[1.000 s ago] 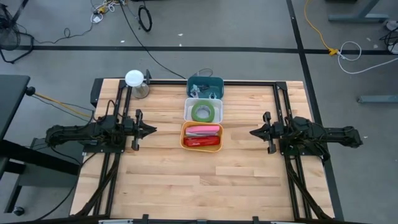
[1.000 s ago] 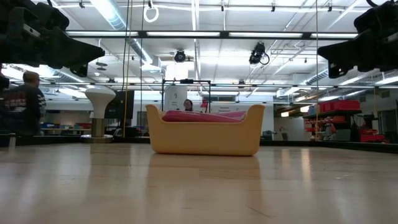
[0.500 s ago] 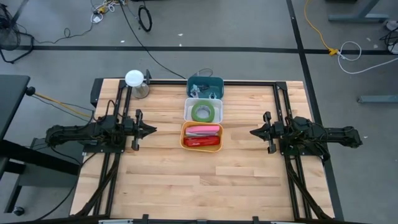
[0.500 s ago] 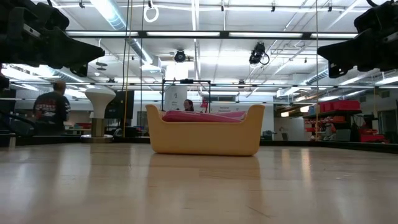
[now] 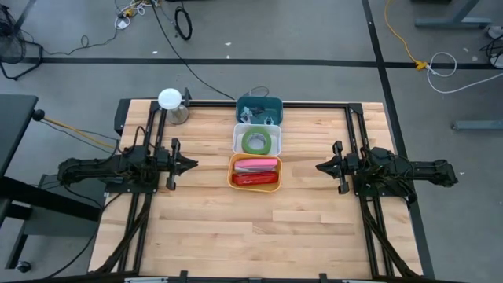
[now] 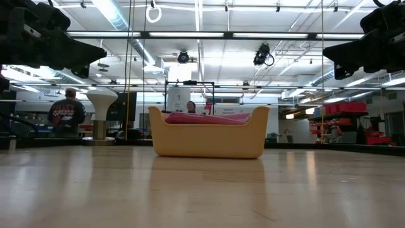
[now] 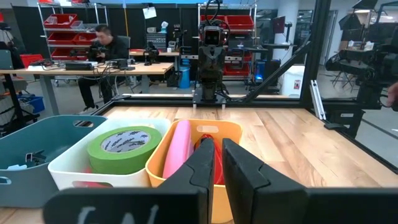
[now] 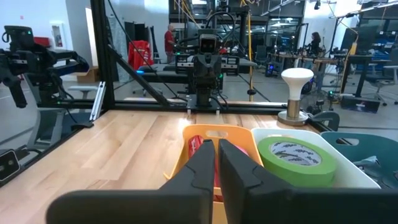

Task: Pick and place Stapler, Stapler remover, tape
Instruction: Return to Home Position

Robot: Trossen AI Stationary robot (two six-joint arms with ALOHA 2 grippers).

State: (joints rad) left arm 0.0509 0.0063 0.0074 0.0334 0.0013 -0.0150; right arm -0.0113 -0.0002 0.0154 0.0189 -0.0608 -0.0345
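Left gripper (image 5: 192, 164) mid-left of high view, right gripper (image 5: 321, 167) mid-right, both facing centre bins. Fingers (image 7: 245, 177) clenched on both, nothing held. Green tape (image 5: 256, 142) lies in white bin (image 5: 236, 140) at centre, between teal bin (image 5: 277, 102) above and orange bin (image 5: 231, 174) below. Homing looks nearly done: settle arms level, clear of bins, above desk (image 5: 259, 236).

Green tape (image 5: 257, 142), white bin (image 5: 236, 140), teal bin (image 5: 279, 106), orange bin (image 5: 231, 173), pink stapler (image 5: 256, 164), seemingly red stapler (image 5: 255, 179)
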